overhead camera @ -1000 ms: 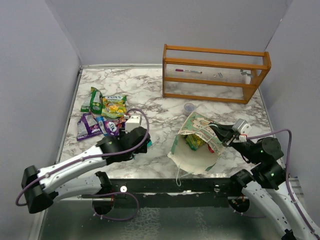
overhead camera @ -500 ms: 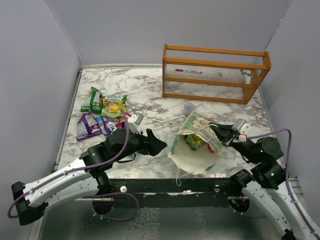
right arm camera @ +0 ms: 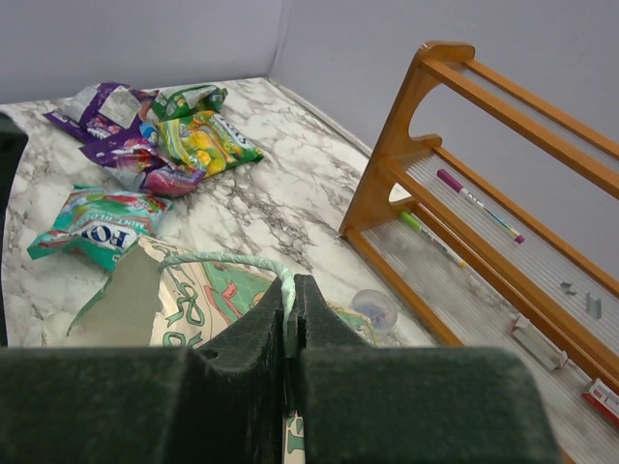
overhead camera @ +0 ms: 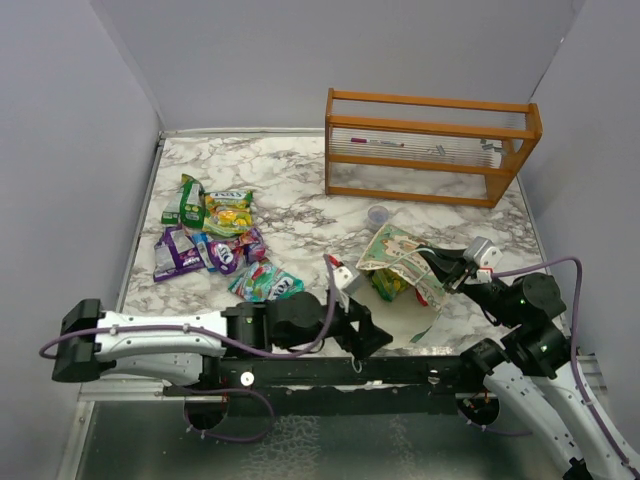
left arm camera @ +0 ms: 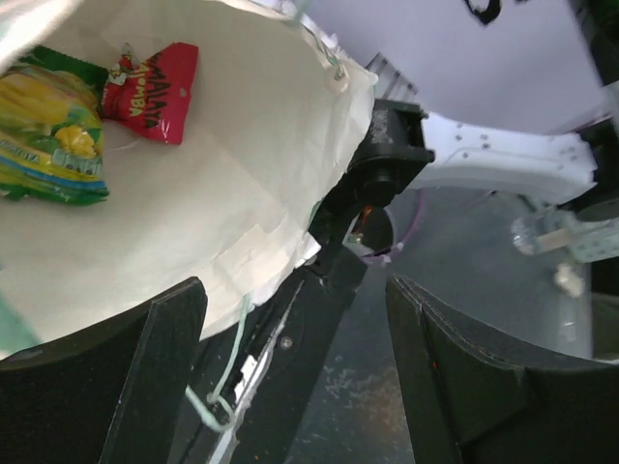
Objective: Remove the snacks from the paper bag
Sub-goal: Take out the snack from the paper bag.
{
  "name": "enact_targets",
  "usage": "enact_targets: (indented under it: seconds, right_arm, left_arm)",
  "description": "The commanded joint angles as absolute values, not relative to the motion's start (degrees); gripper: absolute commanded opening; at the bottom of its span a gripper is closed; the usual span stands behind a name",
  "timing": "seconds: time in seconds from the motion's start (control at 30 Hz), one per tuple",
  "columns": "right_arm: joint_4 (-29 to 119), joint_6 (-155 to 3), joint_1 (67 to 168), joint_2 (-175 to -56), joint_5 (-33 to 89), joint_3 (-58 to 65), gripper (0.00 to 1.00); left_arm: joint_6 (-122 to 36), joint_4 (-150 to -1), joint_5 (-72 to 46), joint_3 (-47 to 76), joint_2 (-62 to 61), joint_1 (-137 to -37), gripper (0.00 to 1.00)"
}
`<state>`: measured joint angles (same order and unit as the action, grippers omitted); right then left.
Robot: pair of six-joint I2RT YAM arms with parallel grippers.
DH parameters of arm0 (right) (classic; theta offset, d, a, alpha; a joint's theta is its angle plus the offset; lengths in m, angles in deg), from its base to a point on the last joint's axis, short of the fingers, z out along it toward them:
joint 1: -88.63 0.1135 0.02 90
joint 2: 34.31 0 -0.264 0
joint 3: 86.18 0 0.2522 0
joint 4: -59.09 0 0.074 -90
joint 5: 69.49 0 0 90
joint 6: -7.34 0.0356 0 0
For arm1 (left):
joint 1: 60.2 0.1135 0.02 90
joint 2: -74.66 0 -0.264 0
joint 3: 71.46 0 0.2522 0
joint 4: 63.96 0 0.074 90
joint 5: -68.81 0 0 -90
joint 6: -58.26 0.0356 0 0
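The right end effector is clamped fully shut on the cord handle of the paper bag. The bag lies on its side on the surface. This grip appears to hold the top wall up so that the mouth gapes toward the left arm. The left end effector stands wide open and empty at that mouth. Inside lie a yellow-green packet and a red packet. A group of other packets lies on the surface, well apart from the bag.
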<state>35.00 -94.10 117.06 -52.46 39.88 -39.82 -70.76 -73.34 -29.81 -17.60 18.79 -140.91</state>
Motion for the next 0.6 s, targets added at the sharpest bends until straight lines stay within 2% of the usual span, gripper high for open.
enact_targets:
  seconds: [0.0, 0.23, 0.33, 0.57]
  right_arm:
    - [36.5, -94.6, 117.1, -52.7, 40.5, -40.4, 0.02]
    - [36.3, -94.6, 117.1, -52.4, 40.9, -40.2, 0.02]
    - [36.2, -94.6, 117.1, -52.3, 40.8, -40.2, 0.02]
    - [36.4, -94.6, 117.1, -52.3, 41.1, -40.2, 0.02]
  left_arm:
    - [-63.0, -70.1, -40.6, -12.1, 8.7, -146.3, 0.76]
    - [-52.5, -74.2, -52.2, -4.3, -4.7, -147.3, 0.58]
    - [-47.6, -74.0, -56.9, -3.1, -9.4, -147.3, 0.46]
    - [-40.0, -62.9, -62.3, -5.6, -18.2, -147.3, 0.38]
